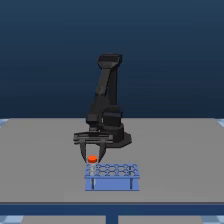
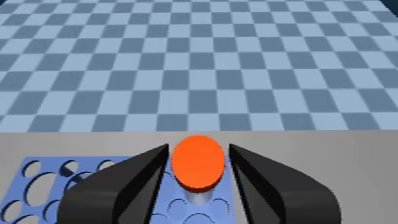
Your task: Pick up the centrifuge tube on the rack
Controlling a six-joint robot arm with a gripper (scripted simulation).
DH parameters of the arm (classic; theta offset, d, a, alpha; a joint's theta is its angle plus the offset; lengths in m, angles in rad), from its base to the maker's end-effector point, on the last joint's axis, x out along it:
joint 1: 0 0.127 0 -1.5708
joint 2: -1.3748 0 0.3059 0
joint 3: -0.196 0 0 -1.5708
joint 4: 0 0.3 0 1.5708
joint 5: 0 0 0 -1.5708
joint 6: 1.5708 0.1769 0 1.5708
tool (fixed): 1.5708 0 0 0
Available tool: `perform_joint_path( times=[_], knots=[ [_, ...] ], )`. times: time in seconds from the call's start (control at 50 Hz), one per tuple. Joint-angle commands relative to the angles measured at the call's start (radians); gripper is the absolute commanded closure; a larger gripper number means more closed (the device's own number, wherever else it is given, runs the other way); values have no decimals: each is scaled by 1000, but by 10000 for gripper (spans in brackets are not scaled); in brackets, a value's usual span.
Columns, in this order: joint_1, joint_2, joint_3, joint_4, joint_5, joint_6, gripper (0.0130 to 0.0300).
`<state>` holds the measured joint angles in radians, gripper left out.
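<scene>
Your pincer (image 1: pixel 92 159) hangs straight down over the rack (image 1: pixel 112 176), its two dark fingers (image 2: pixel 124 185) spread and standing one on each side of the orange-red cap of the centrifuge tube (image 1: pixel 92 161). The tube sits upright in a hole at the corner of the rack toward the exterior view's left, so only the cap and a short length of clear tube below it stand free of the hole grid; that is why you come at it from above rather than from the side.

In the wrist view the cap (image 2: pixel 197 162) lies between the fingers with a thin strip of gap on either side, so nothing is pinched yet, by my reading. The centring looks fair, which should let both fingers meet the cap together and keep the tube from tilting in its hole.

The rack rests on the grey worktop (image 1: pixel 40 155), just in front of the arm's base (image 1: pixel 116 134), so you have only a short reach.
</scene>
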<state>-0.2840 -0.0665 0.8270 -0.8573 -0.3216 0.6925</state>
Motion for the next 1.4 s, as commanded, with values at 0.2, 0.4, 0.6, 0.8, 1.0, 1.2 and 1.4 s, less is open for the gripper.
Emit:
perform_joint_path(
  times=[0.2,0.4,0.6,0.8,1.0,1.2,1.4],
  knots=[
    [0,2,1,9,-7,-16,130],
    [0,2,1,9,-7,-16,300],
    [0,2,1,9,-7,-16,300],
    [0,0,0,0,-5,-8,300],
    [0,-11,-5,-37,6,32,300],
    [0,-29,-14,-104,22,102,300],
    [0,-51,-27,-202,40,205,300]
  ],
)
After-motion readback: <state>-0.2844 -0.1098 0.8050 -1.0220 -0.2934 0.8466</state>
